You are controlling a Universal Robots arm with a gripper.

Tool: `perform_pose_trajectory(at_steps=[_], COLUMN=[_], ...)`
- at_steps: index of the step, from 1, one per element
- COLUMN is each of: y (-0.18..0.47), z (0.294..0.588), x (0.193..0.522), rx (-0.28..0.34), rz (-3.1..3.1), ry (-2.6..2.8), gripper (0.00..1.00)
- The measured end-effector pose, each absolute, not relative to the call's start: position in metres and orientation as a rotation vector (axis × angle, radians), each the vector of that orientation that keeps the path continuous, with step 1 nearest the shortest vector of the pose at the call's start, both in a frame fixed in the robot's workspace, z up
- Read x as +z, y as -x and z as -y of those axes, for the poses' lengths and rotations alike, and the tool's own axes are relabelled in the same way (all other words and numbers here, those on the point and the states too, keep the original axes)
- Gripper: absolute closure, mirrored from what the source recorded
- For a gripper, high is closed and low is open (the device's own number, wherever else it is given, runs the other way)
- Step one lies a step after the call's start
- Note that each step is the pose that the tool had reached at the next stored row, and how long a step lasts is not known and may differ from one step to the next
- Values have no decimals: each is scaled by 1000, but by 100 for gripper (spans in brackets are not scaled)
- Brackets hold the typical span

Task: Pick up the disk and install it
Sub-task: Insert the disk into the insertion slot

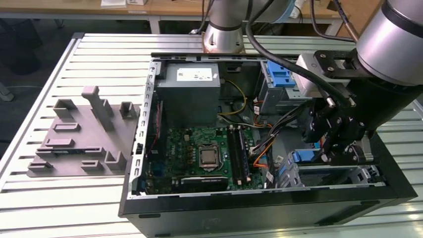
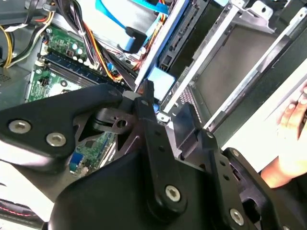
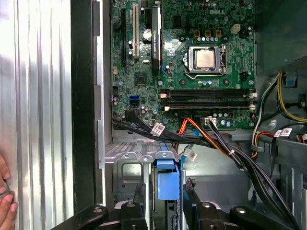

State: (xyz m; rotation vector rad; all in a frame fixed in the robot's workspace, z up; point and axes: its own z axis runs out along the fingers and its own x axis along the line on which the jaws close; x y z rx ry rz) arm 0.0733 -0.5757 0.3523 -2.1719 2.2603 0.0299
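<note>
Silver arm, black screw-studded gripper

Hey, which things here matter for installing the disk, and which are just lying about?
Job: gripper, blue part beside it (perhaps the disk's rail), drive cage, case.
Lying about: grey fixture, motherboard, power supply, cables, hand.

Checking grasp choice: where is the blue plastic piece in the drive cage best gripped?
Probably its two side faces, coming down through the open side of the case: the blue plastic piece stands proud of the drive cage, sides exposed.
</note>
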Motion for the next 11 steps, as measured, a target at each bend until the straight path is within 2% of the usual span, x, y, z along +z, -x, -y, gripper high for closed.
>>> perform_pose_trajectory(at_steps=[1, 2, 3, 6, 7, 8, 11], y=[-73, -73, -74, -75, -75, -75, -75], z=[576, 576, 576, 576, 576, 576, 576], x=[352, 352, 352, 352, 352, 352, 352], rx=[30, 30, 30, 30, 30, 30, 30], rz=[-2260, -2260, -2260, -2260, -2260, -2260, -2260], ry=[2172, 2172, 2172, 2172, 2172, 2172, 2172], gripper=[58, 64, 64, 82, 82, 87, 89])
